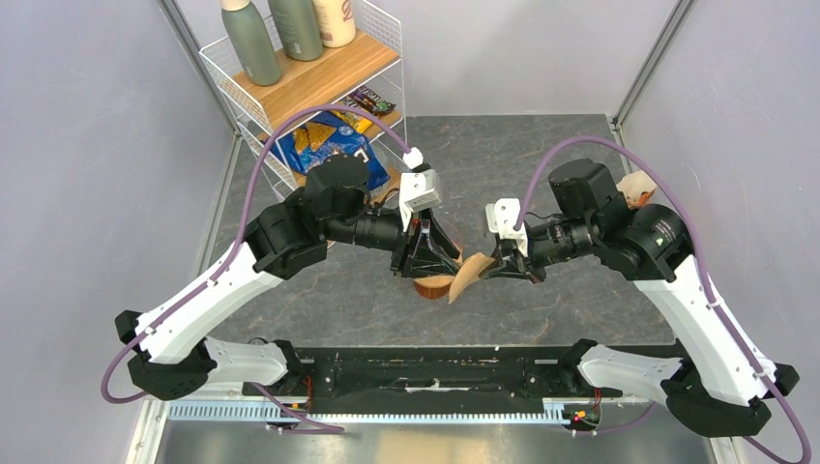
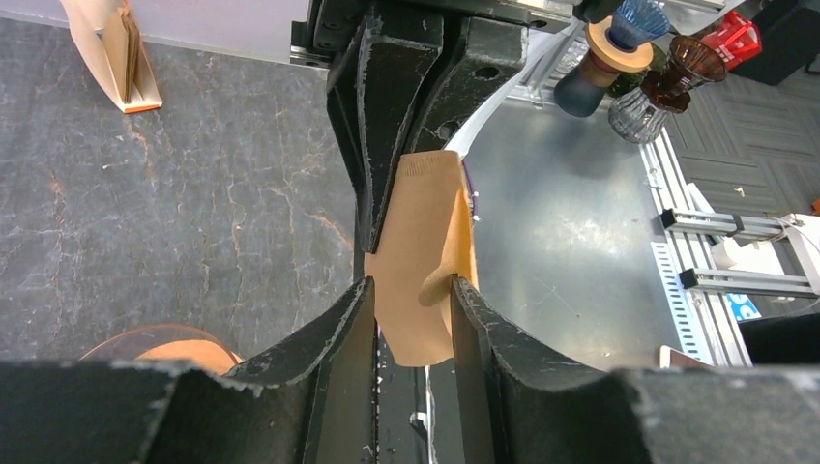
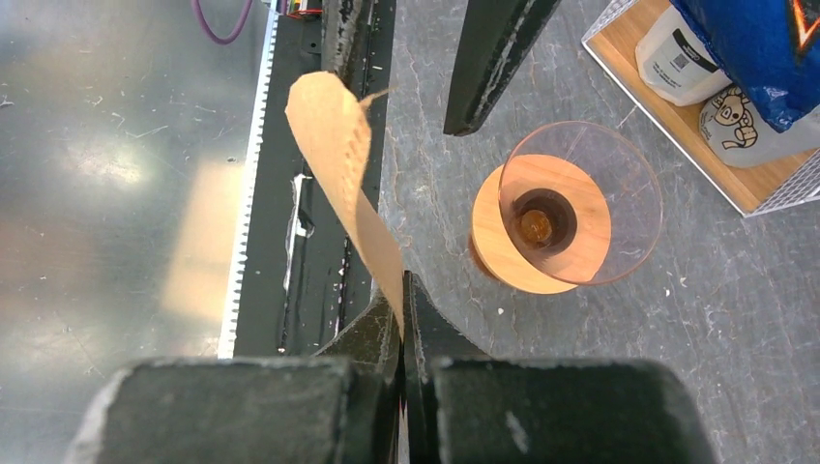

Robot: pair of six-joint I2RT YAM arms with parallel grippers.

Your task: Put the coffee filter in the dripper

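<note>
My right gripper (image 3: 401, 290) is shut on the lower edge of the coffee filter (image 3: 338, 155), a light-brown paper cone held in the air above the table. My left gripper (image 2: 414, 290) is open, and its jaws stand on either side of the filter's free edge (image 2: 416, 242); one finger touches a curl of the paper. The dripper (image 3: 619, 164), a clear pink-tinted cone, sits on a wooden ring (image 3: 498, 246) over an amber beaker (image 3: 537, 224), just beside the filter. In the top view the filter (image 1: 469, 275) hangs between both grippers, and the dripper (image 1: 432, 286) lies under the left one.
The orange-and-cream pack of filters (image 2: 116, 53) stands at the table's right side, behind the right arm (image 1: 633, 188). A wire shelf (image 1: 319, 87) with bottles and snack bags stands at the back left. A black rail (image 1: 435, 372) runs along the near edge.
</note>
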